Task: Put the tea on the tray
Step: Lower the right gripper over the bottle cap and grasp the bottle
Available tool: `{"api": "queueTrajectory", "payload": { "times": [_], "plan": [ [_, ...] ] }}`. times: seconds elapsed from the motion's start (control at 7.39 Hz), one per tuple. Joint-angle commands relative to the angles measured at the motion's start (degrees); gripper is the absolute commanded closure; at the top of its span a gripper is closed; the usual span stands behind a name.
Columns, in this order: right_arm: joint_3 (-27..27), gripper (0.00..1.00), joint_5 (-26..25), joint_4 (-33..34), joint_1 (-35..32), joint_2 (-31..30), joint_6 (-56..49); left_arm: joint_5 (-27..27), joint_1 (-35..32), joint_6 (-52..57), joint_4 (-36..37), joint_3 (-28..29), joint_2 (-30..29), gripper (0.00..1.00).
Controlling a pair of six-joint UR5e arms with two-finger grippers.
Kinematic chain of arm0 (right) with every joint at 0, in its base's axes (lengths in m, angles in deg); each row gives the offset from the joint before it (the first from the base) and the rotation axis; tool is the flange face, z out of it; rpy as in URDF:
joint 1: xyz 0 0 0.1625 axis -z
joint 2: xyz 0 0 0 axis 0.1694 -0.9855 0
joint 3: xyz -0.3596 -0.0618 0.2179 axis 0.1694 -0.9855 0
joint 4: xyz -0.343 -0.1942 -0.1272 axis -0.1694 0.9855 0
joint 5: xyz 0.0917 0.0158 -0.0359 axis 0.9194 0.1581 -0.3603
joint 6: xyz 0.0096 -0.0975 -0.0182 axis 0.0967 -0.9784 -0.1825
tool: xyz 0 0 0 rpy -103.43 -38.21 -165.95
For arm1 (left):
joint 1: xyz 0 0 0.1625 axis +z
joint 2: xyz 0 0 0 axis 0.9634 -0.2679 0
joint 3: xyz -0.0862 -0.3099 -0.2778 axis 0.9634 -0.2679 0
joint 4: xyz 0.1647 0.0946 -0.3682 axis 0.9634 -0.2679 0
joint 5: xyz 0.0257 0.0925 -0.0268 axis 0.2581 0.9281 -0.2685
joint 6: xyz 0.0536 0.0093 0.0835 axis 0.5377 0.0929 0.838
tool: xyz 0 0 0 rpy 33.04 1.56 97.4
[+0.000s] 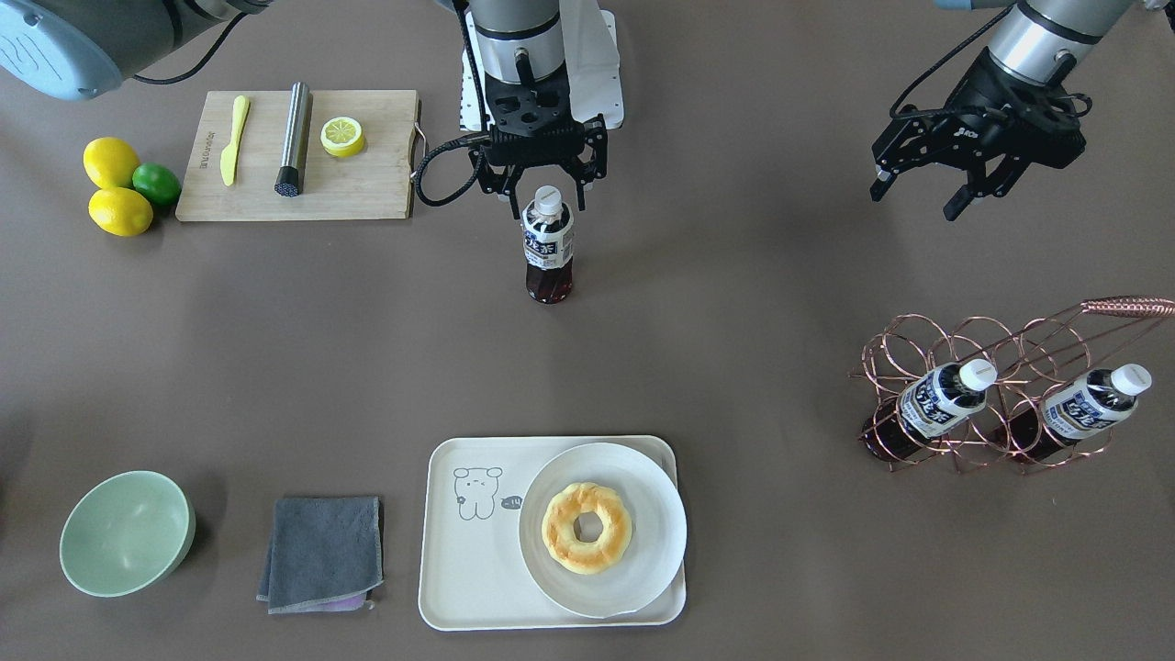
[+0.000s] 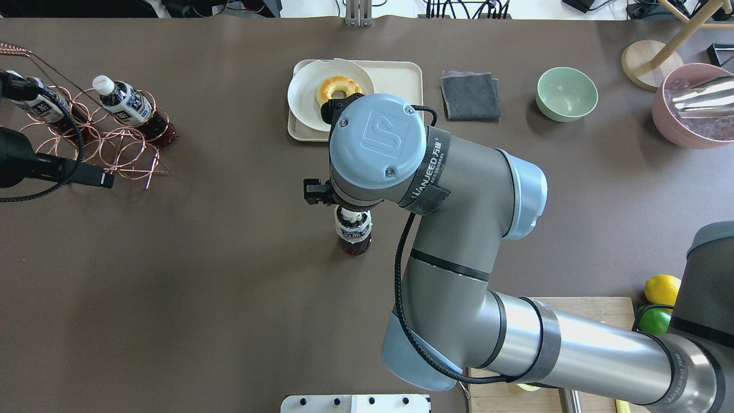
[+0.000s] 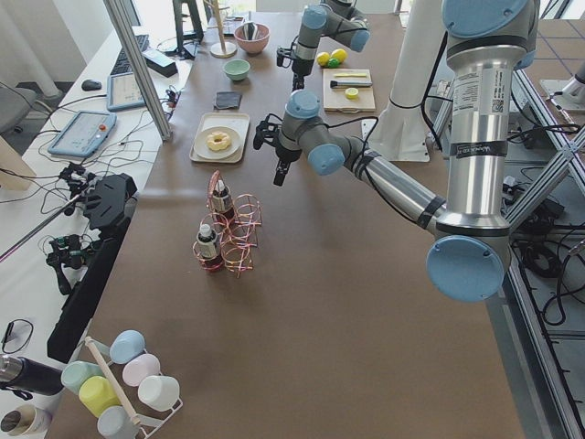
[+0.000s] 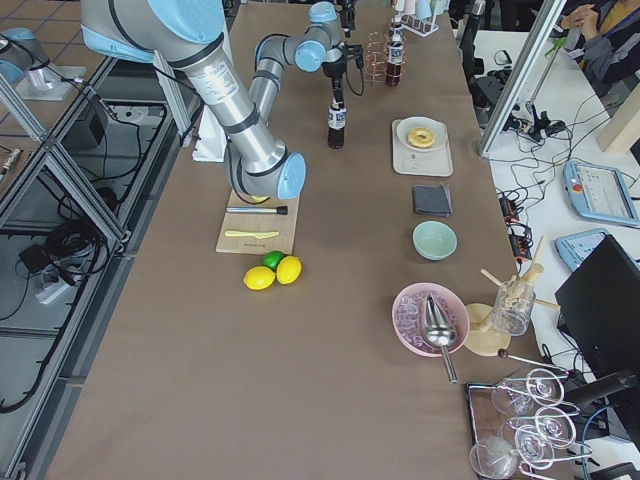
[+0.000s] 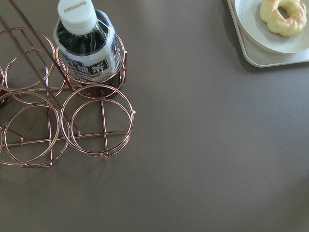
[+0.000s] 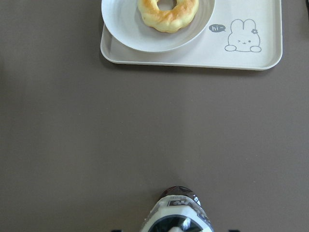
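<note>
1. Tea (image 1: 548,252) stands upright on the bare counter, well apart from the tray (image 1: 477,588), with the right claw (image 1: 547,207) directly above it.
2. I read the right claw's jaws as spread wide, one finger on either side of the white cap with a gap on both sides. It has hold of nothing.
3. The left claw (image 1: 915,204) hangs open and empty near the copper rack (image 1: 1010,367) that carries the other two bottles.
4. My judgement on handling: the bottle is small and full, so fairly light, but the liquid will slosh. The thin clear wall should give under a hard squeeze, and the glossy label looks slippery. It is tall and narrow, so a sideways nudge could tip it.
5. I would take hold at the cap or the neck just beneath it, the stiffest part, with the squeeze kept modest.
6. The plate (image 1: 643,542) with the doughnut (image 1: 587,528) fills much of the tray. The bare end by the rabbit drawing is where I judge the bottle fits.
</note>
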State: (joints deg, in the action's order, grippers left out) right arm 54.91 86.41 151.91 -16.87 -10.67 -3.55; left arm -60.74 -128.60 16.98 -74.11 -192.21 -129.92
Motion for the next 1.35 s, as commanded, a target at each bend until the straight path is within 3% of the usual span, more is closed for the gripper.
{"api": "queueTrajectory", "payload": {
  "times": [0.0, 0.41, 0.54, 0.81, 1.22],
  "plan": [
    [-0.1, 0.46, -0.3, 0.26, 0.17, -0.06, 0.03, 0.0, -0.09, 0.0, -0.01, 0.09, 0.15, 0.03],
    [-0.45, 0.47, -1.01, 0.26, 0.87, 0.21, 0.2, 0.0, -0.09, 0.0, -0.01, 0.09, 0.42, 0.03],
    [-0.54, 0.53, -1.01, 0.26, 0.87, 0.21, 0.2, 0.0, -0.18, 0.0, -0.01, 0.0, 0.5, 0.03],
    [-0.54, 1.0, -1.1, 0.35, 0.87, 0.21, 0.03, 0.0, -0.18, 0.0, -0.01, 0.17, 0.59, 0.03],
    [-2.37, 1.0, 1.26, 3.86, -7.0, 4.5, -5.21, -0.09, -0.27, 0.0, -0.01, 0.17, 0.59, 0.03]
  ]
}}
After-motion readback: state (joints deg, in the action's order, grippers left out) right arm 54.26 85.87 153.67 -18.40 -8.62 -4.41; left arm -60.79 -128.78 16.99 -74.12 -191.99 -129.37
